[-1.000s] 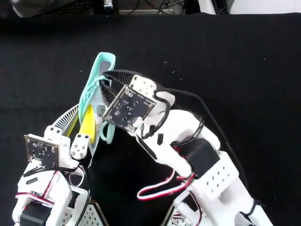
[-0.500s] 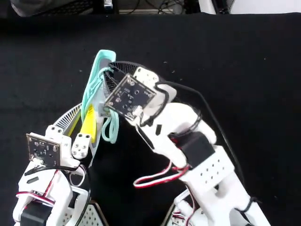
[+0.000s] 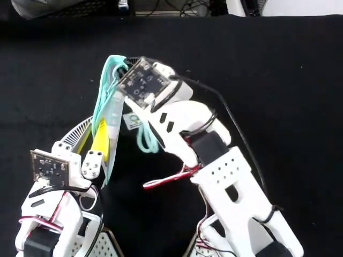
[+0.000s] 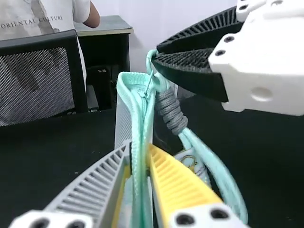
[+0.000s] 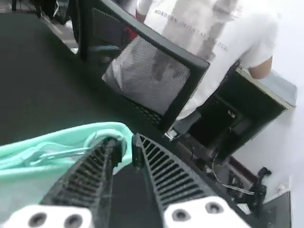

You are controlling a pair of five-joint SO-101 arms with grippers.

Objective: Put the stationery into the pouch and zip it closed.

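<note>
The mint-green pouch [image 3: 110,115] stands on edge on the black table, held up between the two arms. My left gripper [image 3: 95,126] is shut on its near end, the grey and yellow fingers [image 4: 175,183] clamping the pouch [image 4: 130,95] rim. At the far end, my right gripper [image 3: 119,68] is shut on the zipper pull [image 4: 152,83]; its black fingers [image 4: 190,66] pinch the ring. A grey knotted cord [image 4: 170,111] and a mint strap [image 3: 144,140] hang from the pull. In the right wrist view the right gripper [image 5: 124,141] sits at the pouch [image 5: 57,142] top edge. The pouch's contents are hidden.
Black cloth covers the table [image 3: 257,80], with open room to the right and at the back. A mesh office chair [image 5: 142,71] and a desk stand beyond the far table edge. The right arm's white body lies across the middle, close beside the pouch.
My right gripper has slid along the pouch's top edge toward its far end with the zipper pull. The hanging mint strap swung to the right. The left arm stayed put.
</note>
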